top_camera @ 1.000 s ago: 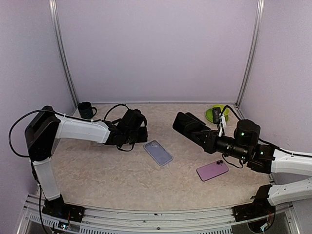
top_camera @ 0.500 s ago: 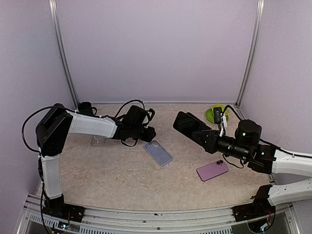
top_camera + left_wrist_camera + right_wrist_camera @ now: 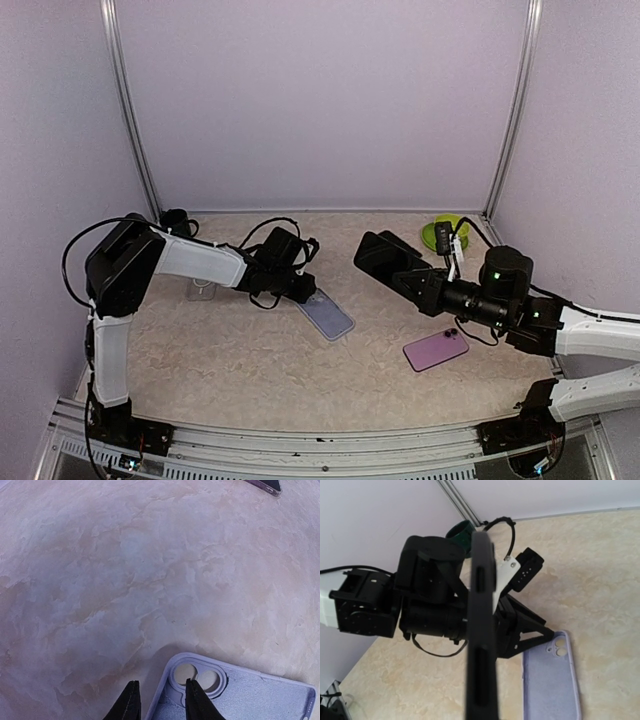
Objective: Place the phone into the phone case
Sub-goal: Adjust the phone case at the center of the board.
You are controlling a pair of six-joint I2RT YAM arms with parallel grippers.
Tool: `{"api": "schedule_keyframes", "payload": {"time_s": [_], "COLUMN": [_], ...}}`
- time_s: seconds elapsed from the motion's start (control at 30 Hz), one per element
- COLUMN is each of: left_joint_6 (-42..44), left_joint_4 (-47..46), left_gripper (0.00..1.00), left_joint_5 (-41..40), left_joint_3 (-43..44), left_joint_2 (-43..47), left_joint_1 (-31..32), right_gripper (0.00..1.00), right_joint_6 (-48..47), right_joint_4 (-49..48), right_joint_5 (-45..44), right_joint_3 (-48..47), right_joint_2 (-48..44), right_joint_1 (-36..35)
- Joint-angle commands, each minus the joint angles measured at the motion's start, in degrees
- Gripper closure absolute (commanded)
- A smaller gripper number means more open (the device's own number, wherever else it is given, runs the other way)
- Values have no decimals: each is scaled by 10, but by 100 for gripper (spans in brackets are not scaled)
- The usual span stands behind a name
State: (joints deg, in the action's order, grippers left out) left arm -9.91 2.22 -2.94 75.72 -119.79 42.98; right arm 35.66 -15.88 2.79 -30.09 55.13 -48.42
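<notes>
A lilac phone case [image 3: 325,314] lies flat, hollow side up, near the table's middle. My left gripper [image 3: 312,293] is low at its far corner. In the left wrist view the case [image 3: 240,695] has its corner rim between the fingers of the left gripper [image 3: 161,684]: one finger is outside it, the other is over the camera cutout. A gap still shows, so the gripper is open. My right gripper [image 3: 418,277] is shut on a black phone [image 3: 385,255] held above the table. That phone [image 3: 481,630] is edge-on in the right wrist view and hides the fingers; the case [image 3: 551,680] lies beyond it.
A purple phone-shaped slab [image 3: 436,350] lies flat below the right arm. A green bowl [image 3: 445,232] stands at the back right, and a dark mug [image 3: 177,222] at the back left. A small clear object [image 3: 200,290] lies under the left arm.
My left gripper has moved right and down to the case's far corner, and its jaws have narrowed. The right arm and the black phone have stayed put.
</notes>
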Motion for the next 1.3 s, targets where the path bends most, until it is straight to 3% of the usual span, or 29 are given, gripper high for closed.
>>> {"api": "schedule_keyframes", "payload": {"time_s": [0.0, 0.7, 1.27], "left_joint_6": [11, 7, 1], "left_joint_4": [2, -2, 3], "left_gripper": [69, 79, 80], "left_joint_5": [-10, 17, 44], "left_joint_3": [20, 5, -23], "left_joint_2": [-14, -24, -1], "left_joint_1": [-9, -17, -17], "right_gripper": [100, 100, 100], "right_joint_6": [3, 7, 9], "right_joint_4": [-29, -36, -36], "right_joint_5": [6, 10, 4], "right_joint_3": [-13, -12, -1], "right_joint_2": [5, 15, 4], "right_joint_1": [7, 7, 7]}}
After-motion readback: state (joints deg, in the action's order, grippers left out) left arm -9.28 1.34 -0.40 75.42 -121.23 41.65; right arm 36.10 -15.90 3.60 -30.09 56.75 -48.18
